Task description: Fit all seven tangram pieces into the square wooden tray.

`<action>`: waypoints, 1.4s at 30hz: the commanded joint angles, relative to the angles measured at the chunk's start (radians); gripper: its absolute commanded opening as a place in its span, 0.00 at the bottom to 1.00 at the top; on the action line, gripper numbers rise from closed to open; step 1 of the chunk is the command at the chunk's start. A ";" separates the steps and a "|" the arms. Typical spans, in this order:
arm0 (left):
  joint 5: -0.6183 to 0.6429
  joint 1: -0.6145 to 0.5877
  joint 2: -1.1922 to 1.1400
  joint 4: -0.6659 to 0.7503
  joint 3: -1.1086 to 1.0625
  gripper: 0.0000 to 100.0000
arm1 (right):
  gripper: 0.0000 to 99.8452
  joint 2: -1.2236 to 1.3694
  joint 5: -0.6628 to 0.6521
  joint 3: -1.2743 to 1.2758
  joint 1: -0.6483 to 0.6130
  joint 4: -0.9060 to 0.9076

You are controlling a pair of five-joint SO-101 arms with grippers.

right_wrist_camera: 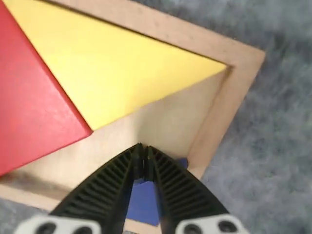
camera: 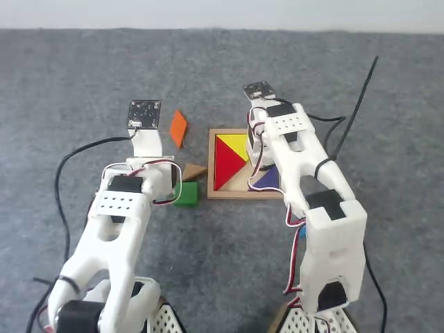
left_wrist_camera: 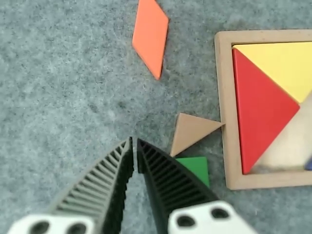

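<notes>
The square wooden tray (camera: 210,163) lies between the arms. In it sit a red triangle (camera: 227,165) and a yellow triangle (camera: 237,143), with a blue piece (camera: 268,179) at its near right corner. My right gripper (right_wrist_camera: 143,148) is shut, its tips low over the bare tray floor (right_wrist_camera: 161,124), the blue piece (right_wrist_camera: 141,200) under its fingers. My left gripper (left_wrist_camera: 134,144) is shut above the carpet, just beside a tan triangle (left_wrist_camera: 191,131) and a green square (left_wrist_camera: 194,168). An orange parallelogram (left_wrist_camera: 150,35) lies farther off.
Grey carpet covers the table. The tan triangle (camera: 194,171) touches the tray's left rim (left_wrist_camera: 223,97), and the green square (camera: 186,194) lies next to it. The orange parallelogram (camera: 178,128) is left of the tray's far corner. Cables trail beside both arms.
</notes>
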State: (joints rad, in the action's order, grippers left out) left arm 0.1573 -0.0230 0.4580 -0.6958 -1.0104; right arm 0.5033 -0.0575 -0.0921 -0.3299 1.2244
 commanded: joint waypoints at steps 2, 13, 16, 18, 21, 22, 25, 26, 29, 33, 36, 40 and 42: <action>0.006 -0.005 0.037 0.032 0.053 0.01 | 0.01 -0.217 -0.014 -0.049 0.015 0.067; -0.034 0.002 0.037 0.126 0.001 0.01 | 0.01 -0.708 -0.015 0.204 0.147 0.312; -0.034 -0.005 0.044 0.132 0.001 0.01 | 0.01 -0.834 -0.061 0.414 0.185 0.262; -0.051 -0.005 0.044 0.132 0.002 0.02 | 0.01 -0.926 -0.104 0.565 0.191 0.199; -0.068 0.000 0.046 0.130 0.002 0.05 | 0.01 -1.061 -0.120 0.787 0.191 0.051; -0.066 0.002 0.046 0.130 0.002 0.06 | 0.01 -1.096 -0.120 0.856 0.191 -0.008; -0.066 0.002 0.031 0.129 0.027 0.09 | 0.01 -1.175 -0.127 1.022 0.199 -0.193; -0.064 0.002 0.017 0.127 0.042 0.10 | 0.01 -1.185 -0.127 1.063 0.199 -0.249; -0.028 0.003 -0.081 0.086 0.143 0.15 | 0.01 -1.188 -0.123 1.140 0.193 -0.357; -0.026 0.005 -0.342 0.021 0.401 0.21 | 0.01 -1.188 -0.124 1.158 0.197 -0.392; -0.114 -0.005 -0.569 -0.060 0.634 0.21 | 0.01 -1.188 -0.123 1.169 0.199 -0.394; -0.209 -0.018 -0.809 -0.172 0.915 0.21 | 0.01 -1.188 -0.124 1.175 0.197 -0.397; -0.207 -0.031 -0.887 -0.204 1.023 0.21 | 0.01 -1.188 -0.123 1.175 0.197 -0.398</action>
State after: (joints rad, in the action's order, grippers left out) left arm -0.0161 -0.0276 -0.2908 -0.8293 -0.2601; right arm -0.6460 -0.1711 1.0909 -0.1458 0.8439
